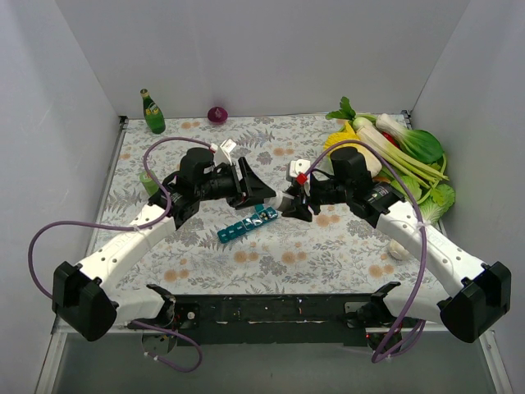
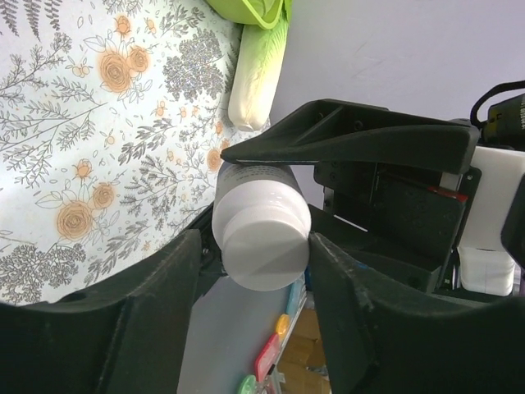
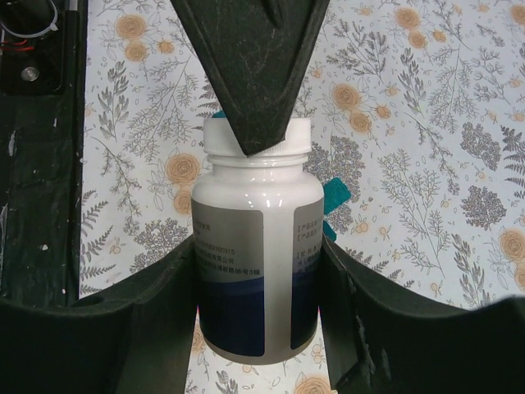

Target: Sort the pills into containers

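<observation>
Both arms folding inward: left arm reaching toward white pill bottle from its left, right arm reaching from its right, elbows bending out wide of bottle. right gripper clamping bottle body, fingers pressing on both sides of label. left gripper closing on cap, its fingers still open on either side, wrists facing each other across bottle.

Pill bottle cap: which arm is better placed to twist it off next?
Left. The left gripper is closing around the white cap, while the right gripper clamps the pill bottle by its labelled body, so it is better kept as the steady holder.
</observation>
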